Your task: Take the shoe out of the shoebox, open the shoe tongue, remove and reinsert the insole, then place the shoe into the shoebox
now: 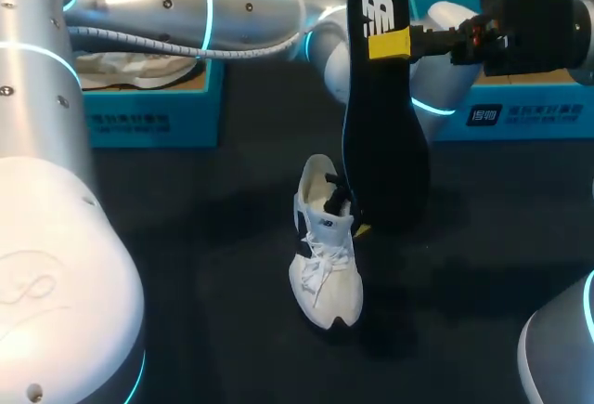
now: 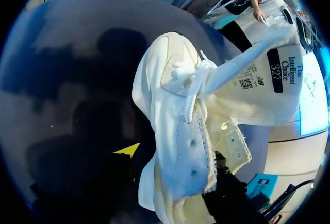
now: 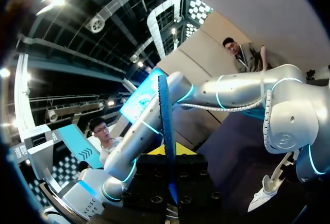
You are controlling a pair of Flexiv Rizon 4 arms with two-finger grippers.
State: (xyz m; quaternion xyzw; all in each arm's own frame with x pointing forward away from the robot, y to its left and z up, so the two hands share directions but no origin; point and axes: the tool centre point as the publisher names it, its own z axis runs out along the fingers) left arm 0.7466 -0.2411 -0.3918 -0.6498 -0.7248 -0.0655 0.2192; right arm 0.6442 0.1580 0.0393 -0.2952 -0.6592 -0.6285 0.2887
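A white shoe point(image 1: 325, 265) stands on the dark table, toe toward the front. My right gripper point(image 1: 390, 44) is shut on the black insole point(image 1: 380, 144), holding it upright above and behind the shoe. In the right wrist view the insole point(image 3: 166, 126) shows edge-on between the fingers. My left arm reaches across the back and down to the shoe's heel opening, where my left gripper point(image 1: 345, 214) sits. In the left wrist view the shoe point(image 2: 180, 131) fills the space at the fingers, its tongue point(image 2: 258, 80) lifted. One yellow fingertip point(image 2: 128, 149) stands clear beside the shoe's side, jaws apart.
A teal shoebox point(image 1: 153, 116) with another shoe inside sits at the back left. A second teal box point(image 1: 520, 116) stands at the back right, behind the right gripper. Dark table surface point(image 1: 204, 283) lies around the shoe.
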